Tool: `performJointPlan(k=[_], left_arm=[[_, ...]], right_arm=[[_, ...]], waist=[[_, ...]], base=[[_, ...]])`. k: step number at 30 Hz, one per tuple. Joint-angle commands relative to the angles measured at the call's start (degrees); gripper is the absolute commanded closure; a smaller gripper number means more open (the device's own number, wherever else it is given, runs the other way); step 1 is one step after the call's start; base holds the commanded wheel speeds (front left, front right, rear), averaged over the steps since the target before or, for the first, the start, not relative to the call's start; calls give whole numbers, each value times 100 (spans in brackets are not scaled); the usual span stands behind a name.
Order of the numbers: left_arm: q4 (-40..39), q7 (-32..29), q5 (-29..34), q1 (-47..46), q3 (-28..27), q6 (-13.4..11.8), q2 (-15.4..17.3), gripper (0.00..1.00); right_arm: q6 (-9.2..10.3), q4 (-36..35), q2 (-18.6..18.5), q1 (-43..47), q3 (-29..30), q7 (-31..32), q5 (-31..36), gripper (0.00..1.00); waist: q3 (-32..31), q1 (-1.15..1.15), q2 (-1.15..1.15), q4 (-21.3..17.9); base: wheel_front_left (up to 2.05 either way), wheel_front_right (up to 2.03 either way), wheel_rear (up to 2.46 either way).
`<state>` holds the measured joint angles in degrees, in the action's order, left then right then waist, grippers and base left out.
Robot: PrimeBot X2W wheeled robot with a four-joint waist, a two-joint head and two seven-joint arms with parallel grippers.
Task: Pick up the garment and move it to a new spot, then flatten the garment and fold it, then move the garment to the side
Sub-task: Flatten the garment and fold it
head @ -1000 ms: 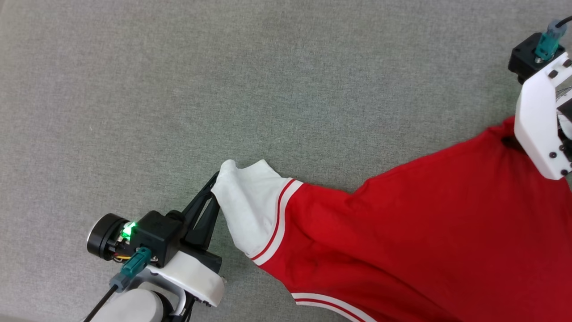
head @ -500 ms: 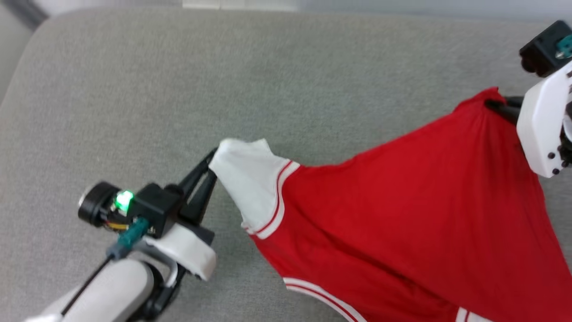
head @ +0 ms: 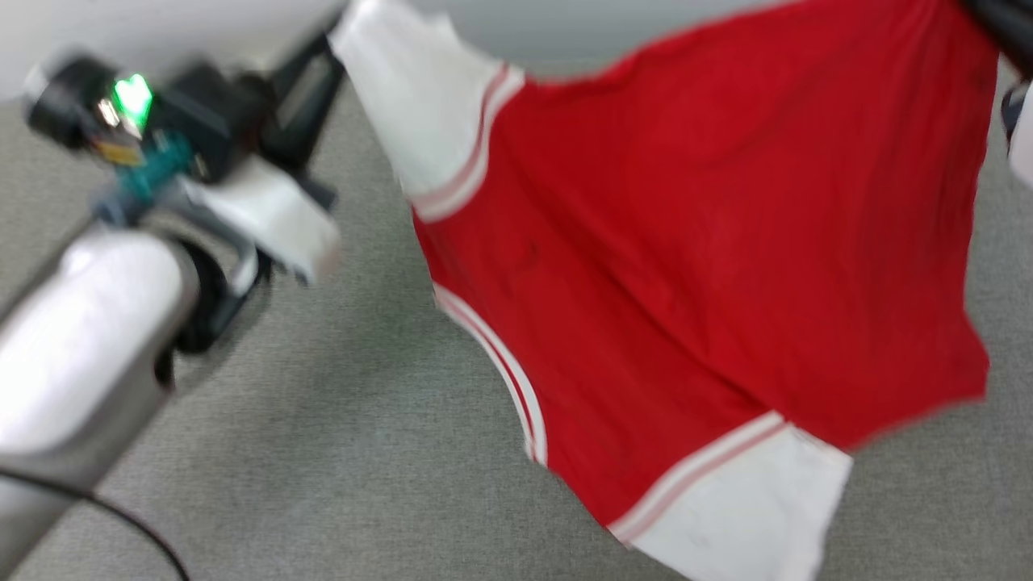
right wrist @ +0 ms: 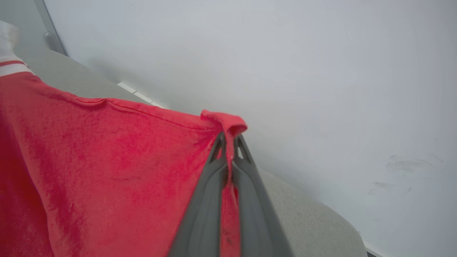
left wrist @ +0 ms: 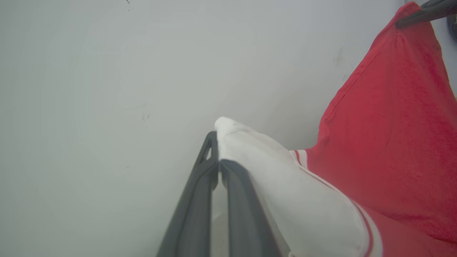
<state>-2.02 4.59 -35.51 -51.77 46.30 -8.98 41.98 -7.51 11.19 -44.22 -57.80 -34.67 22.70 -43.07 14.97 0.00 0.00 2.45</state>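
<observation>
Grey upholstery (head: 339, 452), blurred garment (head: 686, 242) cropped above, left end effector (head: 327, 48) smeared

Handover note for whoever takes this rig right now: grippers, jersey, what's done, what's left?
The left gripper is shut on the jersey at one white sleeve.
The right gripper is shut on a red corner of it.
The jersey hangs spread between the two, plain red side to the head camera, over the grey cushion.
Done: pick-up.
Left: lay it at a new spot, flatten, fold, move aside.
</observation>
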Motion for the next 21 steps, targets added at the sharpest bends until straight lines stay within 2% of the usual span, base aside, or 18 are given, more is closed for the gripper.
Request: performJointPlan(k=[1, 11, 21], left_arm=[[138, -35, 31, -295, -59, 88, -74, 100], [1435, -273, 295, -2639, -255, 847, -687, 100], [2921, -110, 606, -4927, -393, 1297, -1355, 100]], right_arm=[[4, 53, 158, -181, 91, -95, 132, 100], [4, 651, 855, -1640, 625, -195, 1009, 100], [4, 1605, 1324, -3623, 786, -520, 1749, 100]], waist=[[129, 0, 0, -91], [917, 0, 0, -161], [1617, 0, 0, -63]], base=[[0, 0, 0], [0, 0, 0], [0, 0, 0]])
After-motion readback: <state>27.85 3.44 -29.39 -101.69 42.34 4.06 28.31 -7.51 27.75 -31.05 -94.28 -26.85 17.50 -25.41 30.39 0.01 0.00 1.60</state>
